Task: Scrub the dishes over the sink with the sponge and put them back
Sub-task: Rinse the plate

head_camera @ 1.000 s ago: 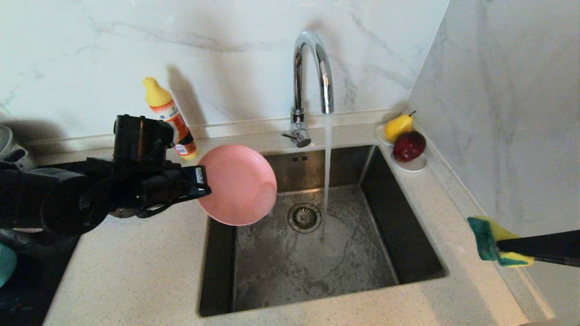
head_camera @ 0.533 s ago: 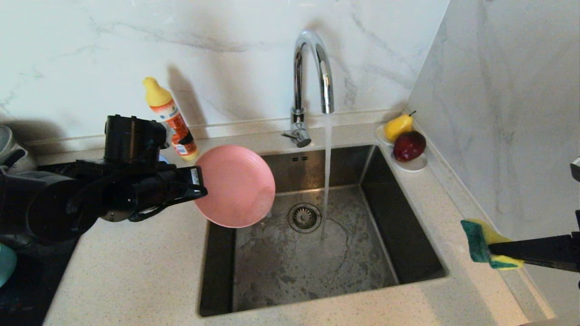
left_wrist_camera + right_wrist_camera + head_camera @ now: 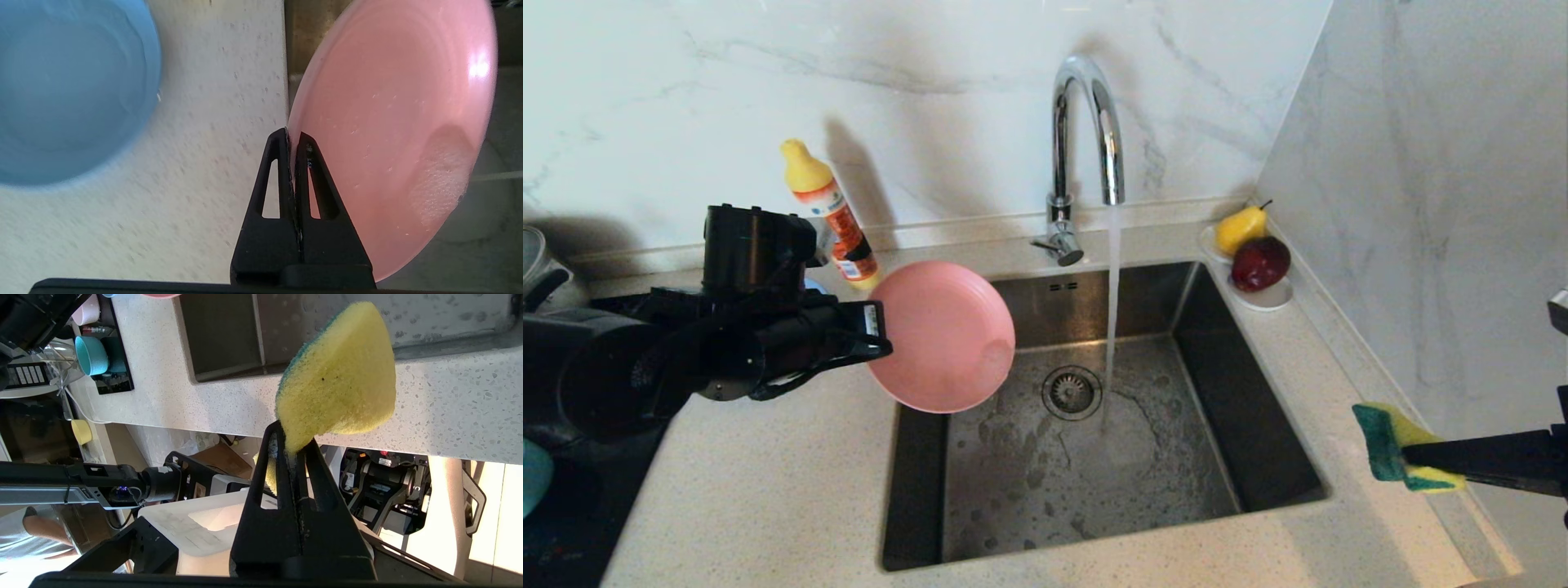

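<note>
My left gripper (image 3: 882, 328) is shut on the rim of the salmon-pink plate (image 3: 941, 336), held on edge over the left side of the sink (image 3: 1258, 425). In the left wrist view the gripper (image 3: 292, 136) pinches the plate (image 3: 392, 134), which carries a patch of foam. The grey-blue plate (image 3: 69, 90) lies on the counter beside it. Off the sink's right edge, my right gripper (image 3: 1409, 459) is shut on the yellow and green sponge (image 3: 1388, 445), also seen as the sponge (image 3: 339, 375) above the gripper (image 3: 292, 437). A teal bowl (image 3: 92, 355) sits far left.
Water runs from the chrome tap (image 3: 1086, 122) down beside the drain (image 3: 1072, 392). An orange bottle (image 3: 832, 216) with a yellow cap stands behind the plate. A white dish (image 3: 1270, 300) with a pear and an apple sits at the back right corner. A marble wall closes the right side.
The left arm and pink plate have drifted slightly left. The right gripper and sponge have hardly moved. Water still wets the sink floor.
</note>
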Motion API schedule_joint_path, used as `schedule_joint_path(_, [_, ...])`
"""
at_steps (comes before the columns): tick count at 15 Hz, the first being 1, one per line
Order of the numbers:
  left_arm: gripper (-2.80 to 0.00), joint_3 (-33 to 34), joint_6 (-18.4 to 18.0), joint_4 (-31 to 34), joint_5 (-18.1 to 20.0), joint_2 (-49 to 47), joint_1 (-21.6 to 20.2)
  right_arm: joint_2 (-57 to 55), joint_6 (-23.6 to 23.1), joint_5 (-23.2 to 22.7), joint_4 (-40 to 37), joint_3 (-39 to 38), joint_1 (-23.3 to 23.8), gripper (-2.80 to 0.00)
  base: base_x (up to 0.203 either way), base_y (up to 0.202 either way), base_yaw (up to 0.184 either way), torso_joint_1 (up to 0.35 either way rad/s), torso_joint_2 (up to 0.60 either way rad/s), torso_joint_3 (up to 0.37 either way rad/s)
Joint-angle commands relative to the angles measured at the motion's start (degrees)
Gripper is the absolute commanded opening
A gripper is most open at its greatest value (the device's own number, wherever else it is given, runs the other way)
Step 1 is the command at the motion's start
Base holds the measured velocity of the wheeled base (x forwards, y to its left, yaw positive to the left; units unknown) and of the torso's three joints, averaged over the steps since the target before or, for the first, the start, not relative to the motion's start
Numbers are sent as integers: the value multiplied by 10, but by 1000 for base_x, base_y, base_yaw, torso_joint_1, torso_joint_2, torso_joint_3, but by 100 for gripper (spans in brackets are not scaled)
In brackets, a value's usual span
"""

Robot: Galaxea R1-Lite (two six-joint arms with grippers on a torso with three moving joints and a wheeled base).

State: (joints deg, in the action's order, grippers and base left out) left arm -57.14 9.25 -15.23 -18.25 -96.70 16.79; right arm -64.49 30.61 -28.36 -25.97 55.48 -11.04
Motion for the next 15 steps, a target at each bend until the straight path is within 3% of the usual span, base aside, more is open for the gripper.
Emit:
schedule_joint_path(1, [-280,-13,-13,-18,-4,-1,2,-3,2,-2,-1,-4,0,-280,0,0,0,0,0,0])
schedule_joint_path(8, [-280,-8,-82,-104,-17,-20,7,-5,1,-2,0,-4,0,-280,0,0,0,0,0,0])
schedule_joint_path(9, [-280,-1,-108,-120,-18,-20,10,-5,1,-6,0,-5,0,-280,0,0,0,0,0,0])
schedule_joint_path(15, [-280,23,-131,-159,-29,-20,14,-4,1,-9,0,-5,0,-280,0,0,0,0,0,0])
